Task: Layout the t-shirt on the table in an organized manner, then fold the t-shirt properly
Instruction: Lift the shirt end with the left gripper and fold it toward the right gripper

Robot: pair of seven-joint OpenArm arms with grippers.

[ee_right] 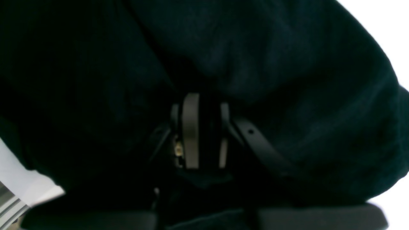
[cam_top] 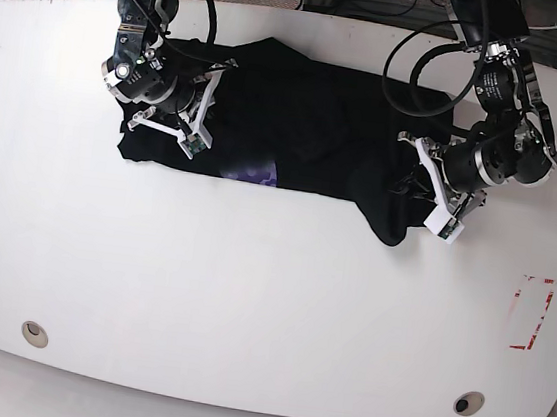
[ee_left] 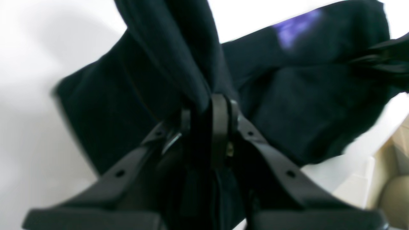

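Note:
The black t-shirt [cam_top: 307, 131] lies bunched across the far half of the white table [cam_top: 247, 306], with a purple patch of print [cam_top: 257, 174] on its near edge. My left gripper [cam_top: 404, 181] is at the shirt's right end. In the left wrist view this gripper [ee_left: 207, 107] is shut on a lifted fold of the t-shirt [ee_left: 166, 48], with the purple print [ee_left: 295, 27] beyond. My right gripper [cam_top: 213, 100] is at the shirt's left part. In its own view it [ee_right: 206, 108] is shut on dark cloth of the t-shirt [ee_right: 287, 64] that fills the frame.
A red tape rectangle [cam_top: 531, 313] marks the table at the right. Two round grommet holes [cam_top: 34, 333] [cam_top: 468, 402] sit near the front edge. Cables [cam_top: 415, 73] run behind the shirt at the back. A beige object [ee_left: 393, 191] shows past the table edge.

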